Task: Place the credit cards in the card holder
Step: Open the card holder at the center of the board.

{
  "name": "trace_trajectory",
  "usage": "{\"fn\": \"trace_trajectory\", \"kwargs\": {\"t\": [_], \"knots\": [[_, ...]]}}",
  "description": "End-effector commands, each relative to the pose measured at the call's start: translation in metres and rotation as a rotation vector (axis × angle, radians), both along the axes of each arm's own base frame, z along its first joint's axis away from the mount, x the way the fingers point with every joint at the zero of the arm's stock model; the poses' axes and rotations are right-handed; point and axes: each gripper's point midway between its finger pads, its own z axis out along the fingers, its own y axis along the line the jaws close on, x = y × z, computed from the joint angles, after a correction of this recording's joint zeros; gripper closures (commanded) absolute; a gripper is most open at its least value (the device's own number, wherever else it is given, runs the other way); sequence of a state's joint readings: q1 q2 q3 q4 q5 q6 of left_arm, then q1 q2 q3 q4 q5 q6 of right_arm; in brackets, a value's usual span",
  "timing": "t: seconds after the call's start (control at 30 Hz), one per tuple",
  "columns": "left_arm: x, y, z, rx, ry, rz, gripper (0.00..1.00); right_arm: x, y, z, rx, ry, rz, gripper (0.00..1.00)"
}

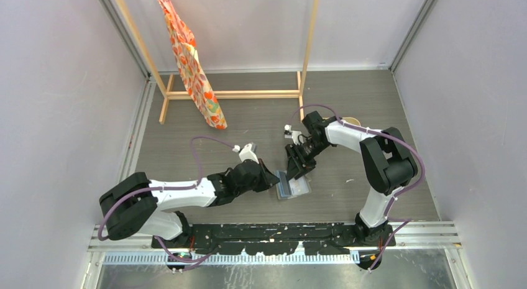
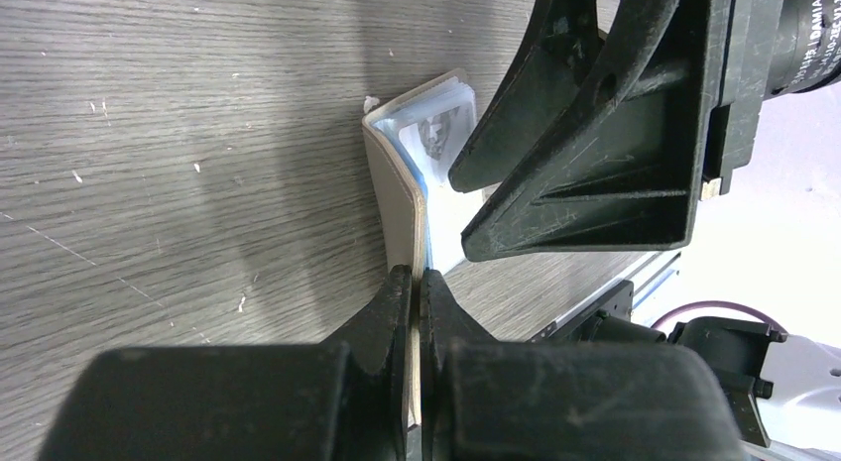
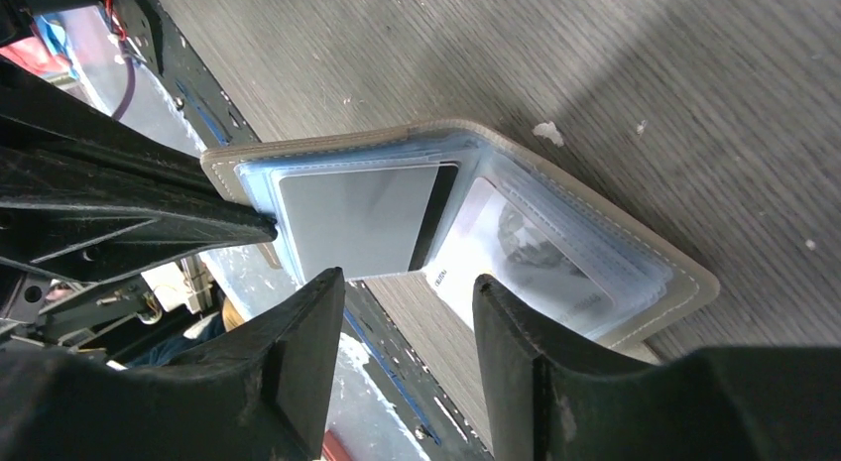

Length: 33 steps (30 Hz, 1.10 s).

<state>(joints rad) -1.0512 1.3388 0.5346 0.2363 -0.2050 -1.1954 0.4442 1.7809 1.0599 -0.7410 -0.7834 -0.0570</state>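
The card holder (image 1: 293, 187) lies spread open on the table, grey outside and pale blue with clear pockets inside (image 3: 555, 243). My left gripper (image 2: 418, 283) is shut on the edge of its raised left flap (image 2: 397, 193). A credit card (image 3: 357, 221), grey-faced here with a dark stripe, sits in the left half's clear pocket. Its near edge lies just ahead of my right gripper (image 3: 407, 294), which is open with nothing between its fingers. From above, the right gripper (image 1: 297, 168) hangs over the holder, close to the left gripper (image 1: 273, 181). Another card, with a printed photo, shows in the other clear pocket.
A wooden rack (image 1: 236, 94) with an orange patterned cloth (image 1: 189, 62) stands at the back left. Something beige (image 1: 352, 120) peeks out behind the right arm. The right gripper's fingers (image 2: 595, 134) crowd the left wrist view. Walls close in on both sides.
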Motion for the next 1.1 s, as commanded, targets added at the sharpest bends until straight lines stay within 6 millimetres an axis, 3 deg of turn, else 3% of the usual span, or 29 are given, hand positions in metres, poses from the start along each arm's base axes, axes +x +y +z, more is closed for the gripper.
{"fn": "trace_trajectory", "kwargs": {"t": [0.0,0.23,0.37,0.67,1.07], "knots": [[0.01,-0.014,0.044,-0.065,-0.043,0.001,1.0,0.01,0.005,0.019,0.048,-0.046,0.006,0.43],[0.007,0.009,0.05,0.101,-0.01,0.015,1.0,0.008,0.007,0.03,0.108,-0.025,-0.001,0.4],[0.01,0.013,0.054,0.194,-0.009,-0.005,1.0,0.011,0.007,0.028,0.103,-0.023,-0.009,0.39],[0.017,-0.009,0.036,0.362,0.035,-0.118,1.0,0.014,0.008,0.036,0.169,0.023,-0.044,0.34],[0.021,-0.024,0.029,0.319,0.046,-0.115,1.0,0.016,0.005,0.021,0.129,0.057,-0.08,0.32]]}}
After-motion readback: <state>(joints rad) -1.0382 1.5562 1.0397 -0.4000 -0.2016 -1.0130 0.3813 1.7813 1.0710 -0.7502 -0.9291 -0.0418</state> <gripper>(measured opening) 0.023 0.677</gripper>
